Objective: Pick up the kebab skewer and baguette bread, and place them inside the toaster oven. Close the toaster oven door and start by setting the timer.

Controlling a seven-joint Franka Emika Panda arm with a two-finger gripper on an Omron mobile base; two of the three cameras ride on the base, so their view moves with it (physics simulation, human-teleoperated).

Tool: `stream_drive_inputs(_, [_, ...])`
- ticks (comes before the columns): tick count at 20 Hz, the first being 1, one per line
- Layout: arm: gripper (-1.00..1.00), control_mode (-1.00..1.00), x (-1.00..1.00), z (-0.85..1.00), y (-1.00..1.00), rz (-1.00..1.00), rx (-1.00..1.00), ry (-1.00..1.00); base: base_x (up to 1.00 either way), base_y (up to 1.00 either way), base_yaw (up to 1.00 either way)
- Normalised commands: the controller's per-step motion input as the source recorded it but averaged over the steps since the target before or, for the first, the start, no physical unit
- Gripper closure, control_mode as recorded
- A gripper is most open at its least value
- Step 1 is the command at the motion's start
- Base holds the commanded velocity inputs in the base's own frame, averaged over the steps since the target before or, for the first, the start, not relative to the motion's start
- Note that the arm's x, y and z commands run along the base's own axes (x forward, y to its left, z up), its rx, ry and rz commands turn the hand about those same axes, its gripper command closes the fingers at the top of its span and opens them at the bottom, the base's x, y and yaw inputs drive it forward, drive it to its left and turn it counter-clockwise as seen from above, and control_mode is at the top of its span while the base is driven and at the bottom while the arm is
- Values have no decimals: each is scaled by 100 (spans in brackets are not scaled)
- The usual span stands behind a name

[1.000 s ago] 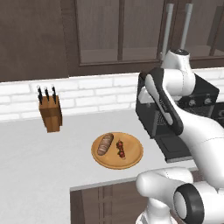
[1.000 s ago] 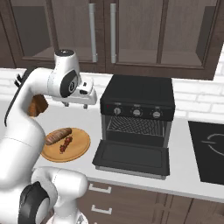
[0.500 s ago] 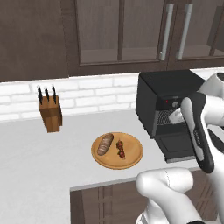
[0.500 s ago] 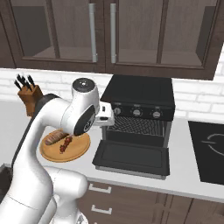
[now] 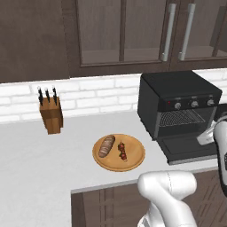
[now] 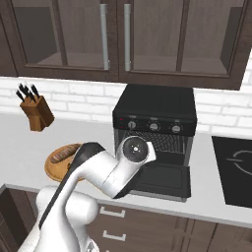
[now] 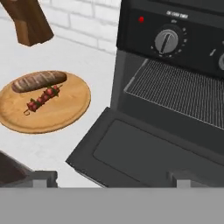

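nothing is loaded yet. the kebab skewer (image 7: 43, 99) and the baguette bread (image 7: 38, 81) are lying side by side on the wooden plate (image 7: 70, 111) at the left of the hand view. the toaster oven (image 5: 177, 106) is standing with its toaster oven door (image 7: 148, 151) folded down and its wire rack (image 7: 183, 89) bare. the tool (image 7: 111, 180) is spread wide, gripping nothing. both pickups, door closing and timer setting are remaining.

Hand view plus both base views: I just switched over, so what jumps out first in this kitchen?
The black toaster oven stands against the brick wall with its door dropped flat on the counter, baring the wire rack. To its left lies a round wooden plate carrying the baguette bread and the kebab skewer side by side. A knife block stands further left.
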Motion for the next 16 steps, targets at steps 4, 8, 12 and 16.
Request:
stream_drive_inputs(4, [-100,-100,8,-40,-58,6,0,-26,0,0,0])
stream_drive_inputs(8, [-100,-100,33,-41,-9,2,0,-38,0,0,0])
stream_drive_inputs(12, [-100,-100,33,-29,-14,4,0,-22,0,0,0])
stream_drive_inputs(16, [-100,-100,42,-13,-4,1,-6,-6,0,0,0])
